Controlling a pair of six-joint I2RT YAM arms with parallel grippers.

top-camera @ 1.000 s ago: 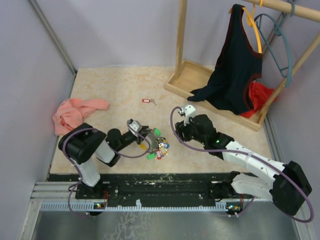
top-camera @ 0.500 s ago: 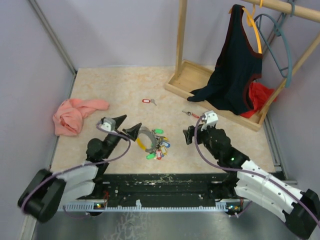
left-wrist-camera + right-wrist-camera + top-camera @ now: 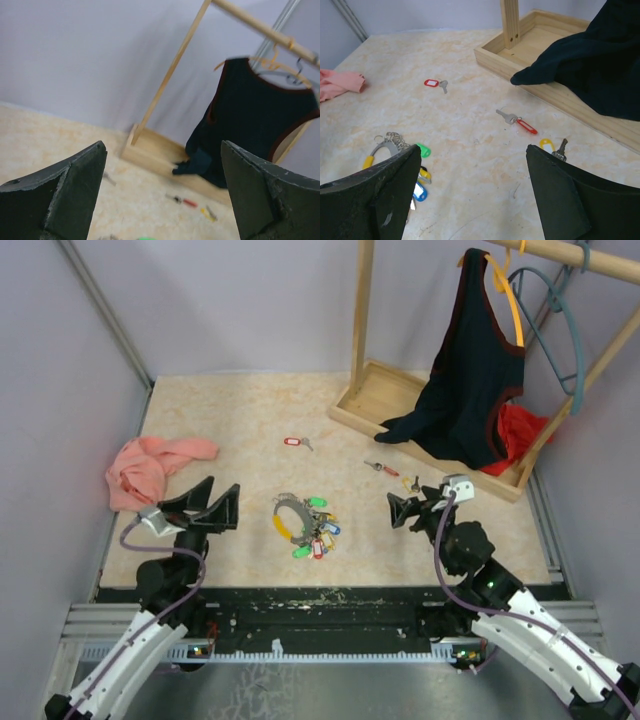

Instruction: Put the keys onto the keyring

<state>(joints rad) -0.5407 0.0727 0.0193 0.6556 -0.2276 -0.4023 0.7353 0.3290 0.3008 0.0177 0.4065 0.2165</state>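
Observation:
The keyring (image 3: 288,514) lies on the table with a bunch of coloured-tagged keys (image 3: 318,537) on it. It also shows in the right wrist view, low on the left, as the keyring (image 3: 382,146). Three loose keys lie apart from it: a red-tagged key (image 3: 293,442) (image 3: 434,83) further back, a second red-tagged key (image 3: 379,468) (image 3: 519,122) (image 3: 184,201), and a yellow-tagged key (image 3: 410,482) (image 3: 550,146) (image 3: 208,213). My left gripper (image 3: 221,490) (image 3: 162,150) is open and empty, left of the ring. My right gripper (image 3: 412,506) (image 3: 472,150) is open and empty, right of it.
A pink cloth (image 3: 150,466) lies at the left. A wooden clothes rack (image 3: 378,392) stands at the back right with a dark top (image 3: 470,380) and a teal hanger (image 3: 560,320) on it, and a red cloth (image 3: 512,435) in its base.
Both arms have drawn back from the keyring to either side and raised. Both grippers have opened. The keyring now lies free on the table.

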